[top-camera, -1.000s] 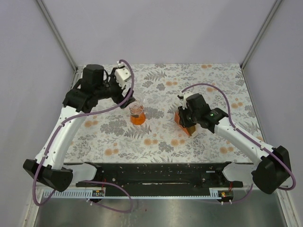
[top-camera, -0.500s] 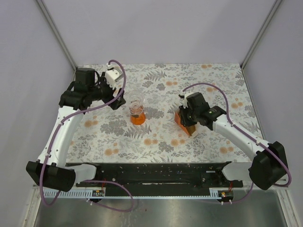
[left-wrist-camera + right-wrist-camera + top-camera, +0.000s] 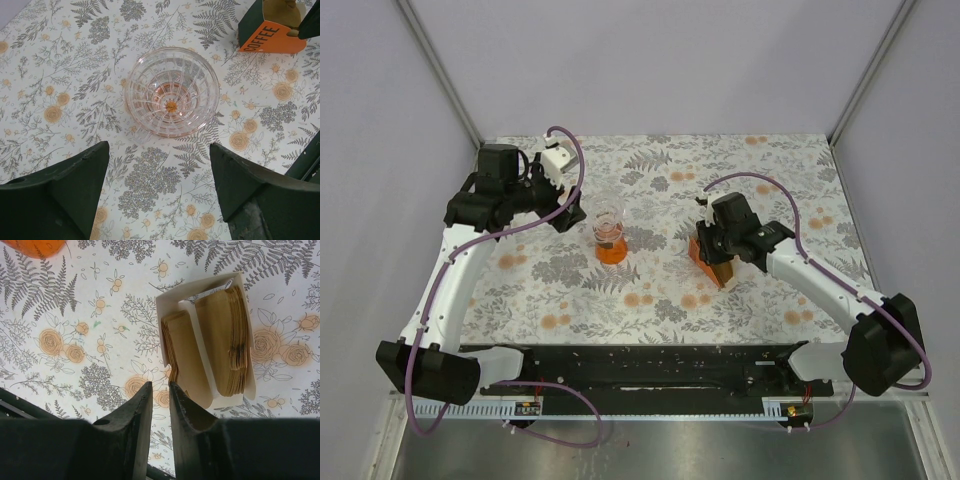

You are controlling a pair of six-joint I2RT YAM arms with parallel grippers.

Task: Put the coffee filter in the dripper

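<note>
1. The table with the floral-patterned cloth (image 3: 770, 170) carries everything; the two white-and-black arms reach out over it from its near edge
2. The left gripper (image 3: 159, 155) hovers to the left of the vessel and higher up, a little left of the table's middle. Its dark fingers (image 3: 75, 190) are spread wide and released, with nothing between them and no contact with the glass
3. The right gripper (image 3: 160, 387) hangs over the holder, right of the table's middle. Its fingers (image 3: 135, 415) stand only a narrow slit apart, the cloth shows through the gap, and they grasp nothing
4. The beige card wedge-shaped holder (image 3: 198, 347), with an orange side printed COFFEE, stands well apart from the vessel, on the side toward the right edge. It holds a stack of light-brown paper cones (image 3: 235, 340)
5. The dripper, a small clear ribbed glass funnel on an orange base (image 3: 171, 92), stands upright with its cup bare, so nothing has been placed in it yet
6. The coffee filter, a thin light-brown fan-shaped paper (image 3: 181, 340), sits in the holder with the others, and I cannot tell one sheet apart from its neighbours
7. Judged from its look, the paper is very light, limp and easily creased, and sheets are likely to cling together. A pinch on the free upper edge of the outermost sheet seems best, lifting slowly so only one comes away; the glass looks fragile and easy to tip
</note>
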